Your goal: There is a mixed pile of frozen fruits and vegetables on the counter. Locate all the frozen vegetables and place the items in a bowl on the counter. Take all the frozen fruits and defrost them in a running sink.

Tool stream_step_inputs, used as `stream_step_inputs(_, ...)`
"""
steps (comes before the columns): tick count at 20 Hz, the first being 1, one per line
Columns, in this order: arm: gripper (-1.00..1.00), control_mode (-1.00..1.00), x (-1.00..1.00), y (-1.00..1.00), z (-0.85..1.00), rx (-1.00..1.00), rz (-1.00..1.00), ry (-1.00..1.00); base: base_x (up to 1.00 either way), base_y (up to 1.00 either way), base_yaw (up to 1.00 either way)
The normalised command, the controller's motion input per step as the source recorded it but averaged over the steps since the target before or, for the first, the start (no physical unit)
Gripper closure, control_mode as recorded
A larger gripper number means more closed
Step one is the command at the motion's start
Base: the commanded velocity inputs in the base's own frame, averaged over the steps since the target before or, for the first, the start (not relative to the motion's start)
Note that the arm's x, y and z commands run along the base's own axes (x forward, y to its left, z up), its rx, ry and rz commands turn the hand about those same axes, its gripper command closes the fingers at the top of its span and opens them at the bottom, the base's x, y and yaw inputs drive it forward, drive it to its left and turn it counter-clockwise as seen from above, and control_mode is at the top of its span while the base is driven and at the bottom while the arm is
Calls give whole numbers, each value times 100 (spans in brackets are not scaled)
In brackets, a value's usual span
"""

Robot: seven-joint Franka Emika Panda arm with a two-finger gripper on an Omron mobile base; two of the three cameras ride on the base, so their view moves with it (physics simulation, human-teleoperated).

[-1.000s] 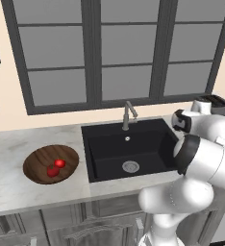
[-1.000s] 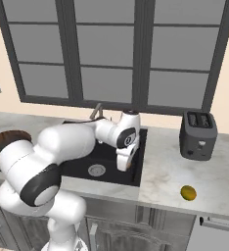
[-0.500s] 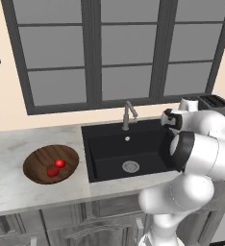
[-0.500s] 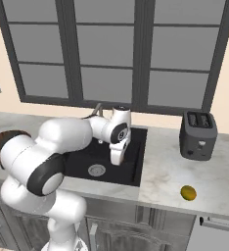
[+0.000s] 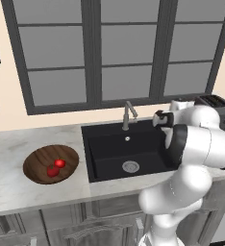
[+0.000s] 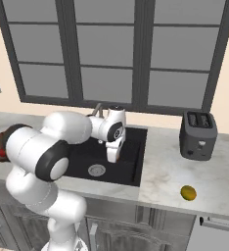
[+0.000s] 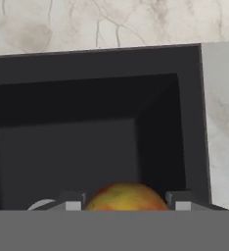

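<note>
Since the earlier frames, the hand has been swung from beside the toaster side of the basin to a spot over the sink (image 6: 131, 164), with the fingers (image 6: 112, 156) now pointed downward above its black floor. Between the fingers (image 7: 125, 205) an orange fruit (image 7: 126, 197), flushed red and yellow, is seen pinched, its sides touched by both dark tips. Directly beneath the fingers lies the basin, and the round metal drain (image 6: 96, 170) is set just to their left on the floor. No water is seen from the faucet (image 5: 128, 115), which stands behind the fingers at the sink's back rim. Well to the right of the fingers, on the pale marble worktop (image 6: 214, 171), a yellow-green fruit (image 6: 187, 192) rests alone near the front edge, with a dark toaster (image 6: 198, 134) behind it. Far to the left of the fingers, beyond the sink, the wooden bowl (image 5: 39, 160) sits on the worktop, and two red vegetables (image 5: 56, 166) are held in it, touching each other.
</note>
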Motion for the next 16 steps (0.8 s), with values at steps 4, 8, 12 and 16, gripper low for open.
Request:
stream_step_inputs(4,100,-100,26,5,-14,0,1,0,0,0,0)
stream_step_inputs(8,100,-100,20,0,-20,0,0,-1,0,0,0)
stream_step_inputs(12,100,-100,17,1,-32,0,0,0,0,0,0)
stream_step_inputs(16,100,-100,14,5,-37,0,0,0,0,0,0)
